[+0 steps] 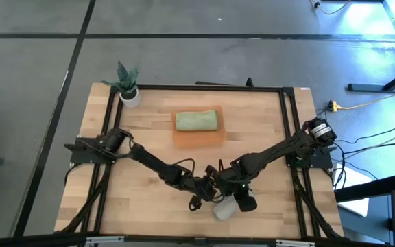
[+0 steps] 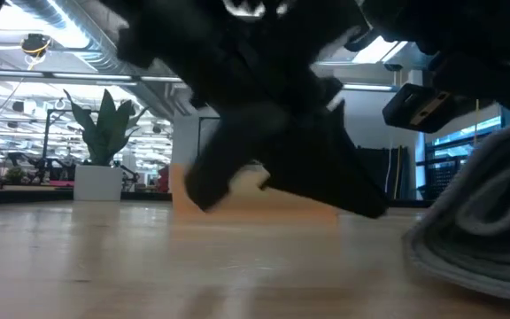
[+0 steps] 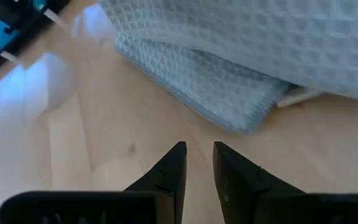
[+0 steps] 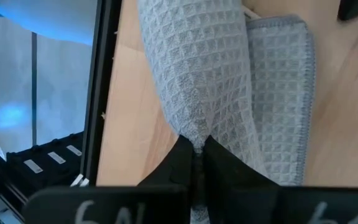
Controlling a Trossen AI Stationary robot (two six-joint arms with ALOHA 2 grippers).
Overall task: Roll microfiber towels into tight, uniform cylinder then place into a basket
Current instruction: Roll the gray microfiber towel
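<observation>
A grey waffle-weave towel lies partly rolled near the table's near edge; it also shows in the low view. My right gripper is shut on it. My left gripper hovers just to the towel's left over bare table, its fingers a narrow gap apart and holding nothing; the towel's hemmed corner lies just ahead of it. The orange basket stands at the table's middle, toward the far side, with a rolled green towel in it. My right gripper pinches the rolled-up part of the grey towel between its two fingers, several layers bunched together. The roll runs away from the fingers, along their line. A flat hemmed layer lies beside the roll on the table.
A small white plant pot stands at the far left corner. The table's black frame rail runs close beside the towel. Bare wood lies between the towel and the basket.
</observation>
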